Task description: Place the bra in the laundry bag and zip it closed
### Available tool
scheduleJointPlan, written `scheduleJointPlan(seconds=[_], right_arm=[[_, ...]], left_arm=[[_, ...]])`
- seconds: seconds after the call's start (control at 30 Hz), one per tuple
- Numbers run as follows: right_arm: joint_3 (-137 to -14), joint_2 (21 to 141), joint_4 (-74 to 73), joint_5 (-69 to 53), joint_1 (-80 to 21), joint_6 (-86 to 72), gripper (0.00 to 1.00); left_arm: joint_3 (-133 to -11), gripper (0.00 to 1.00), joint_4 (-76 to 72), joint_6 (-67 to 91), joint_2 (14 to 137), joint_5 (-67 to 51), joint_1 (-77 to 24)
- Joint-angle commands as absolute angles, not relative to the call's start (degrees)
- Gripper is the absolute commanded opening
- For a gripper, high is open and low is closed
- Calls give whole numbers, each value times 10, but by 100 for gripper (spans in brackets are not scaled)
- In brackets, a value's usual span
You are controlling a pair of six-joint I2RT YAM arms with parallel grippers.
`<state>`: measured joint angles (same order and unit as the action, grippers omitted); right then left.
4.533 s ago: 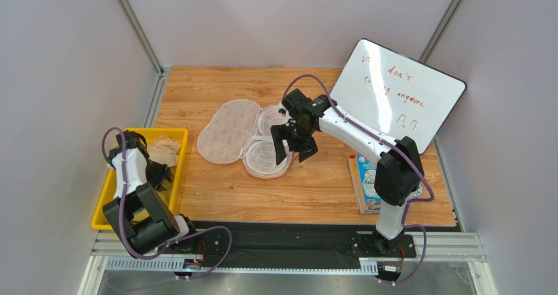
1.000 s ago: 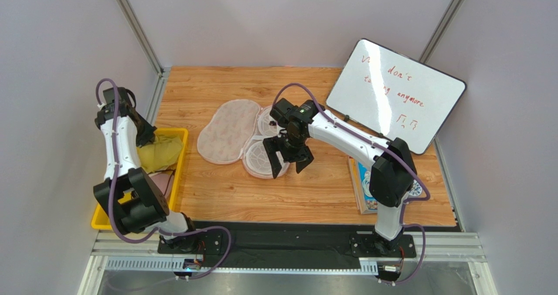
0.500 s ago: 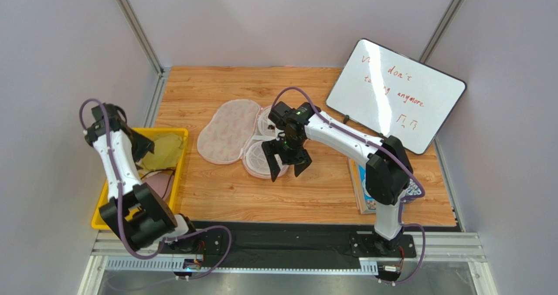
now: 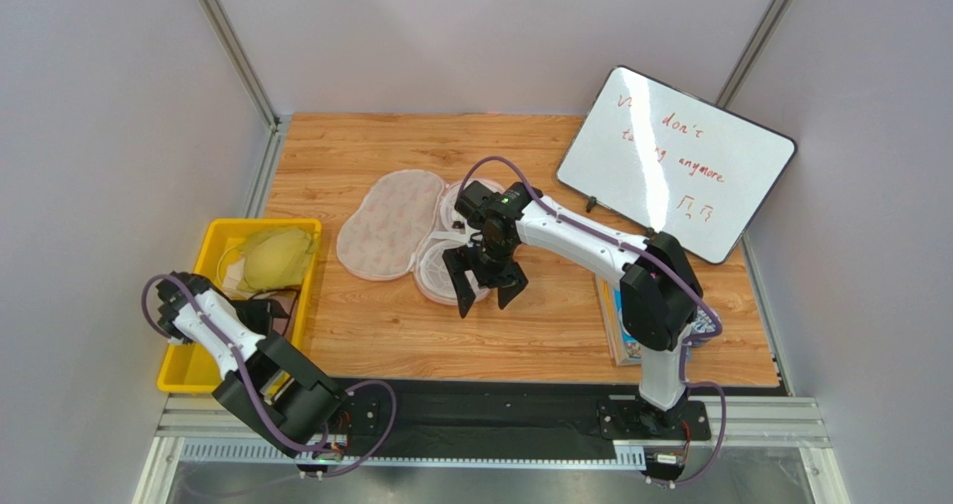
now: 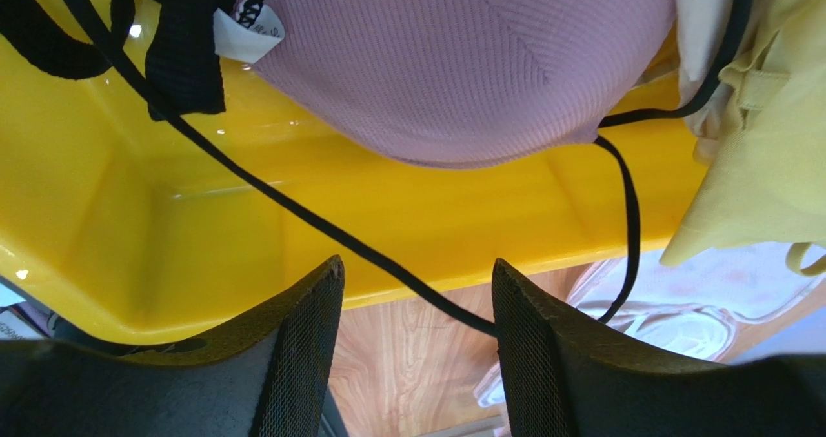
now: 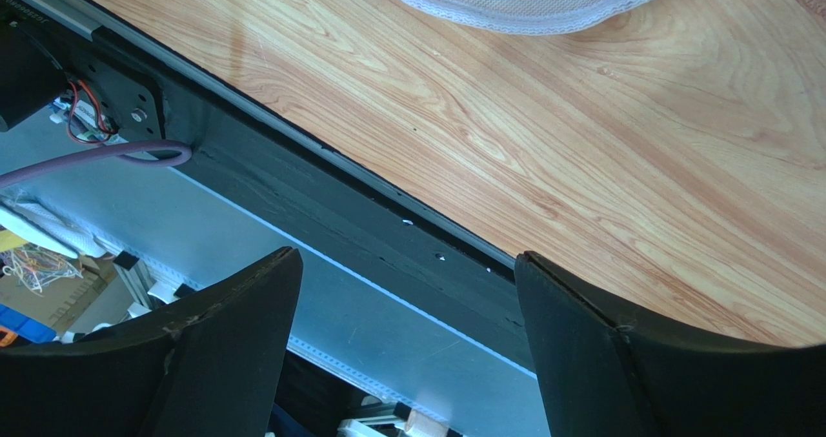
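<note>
Left side: the left fingers [image 5: 301,360] are standing apart low inside the yellow bin [image 4: 185,361], with a thin black bra strap running between them. The bra [image 5: 465,59] is lying in this bin, one pink cup bulging just ahead of the fingers, and its black band [image 5: 179,64] is trailing down the bin wall. A yellow garment [image 4: 274,256] is sitting crumpled at the far end of the same bin, right beside the bra (from overhead the arm is hiding most of the bra, so I am going by the left wrist view).

Centre: the laundry bag [image 4: 386,225] is lying open on the counter [image 4: 537,337], just beside the bin. Its printed half is facing up on the left, and the white mesh domes are showing on the right.

Right side: the right fingers [image 4: 461,283] are hanging wide apart over the near edge of the mesh half, gripping nothing. In the right wrist view the black front rail is showing between them, with bare wood and a sliver of mesh beyond.

Also noted: a whiteboard [image 4: 677,163] is leaning at the far right, and a book [image 4: 617,303] is lying near the right arm.
</note>
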<state>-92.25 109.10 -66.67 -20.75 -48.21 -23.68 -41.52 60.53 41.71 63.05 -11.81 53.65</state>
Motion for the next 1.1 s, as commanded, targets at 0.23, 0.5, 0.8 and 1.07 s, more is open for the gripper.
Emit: scheduleJointPlan(seconds=[0.23, 0.5, 0.8, 1.07], right_arm=[[-911, 1075, -654, -213, -483, -226, 88], [-909, 1071, -657, -213, -484, -221, 88], [-907, 1070, -671, -213, -483, -214, 88], [-911, 1076, -677, -210, -479, -215, 87]], left_arm=[[-427, 59, 562, 461, 669, -87, 551], [-418, 26, 548, 469, 653, -98, 561], [-573, 0, 602, 470, 549, -52, 556], [-799, 0, 670, 446, 540, -36, 489]])
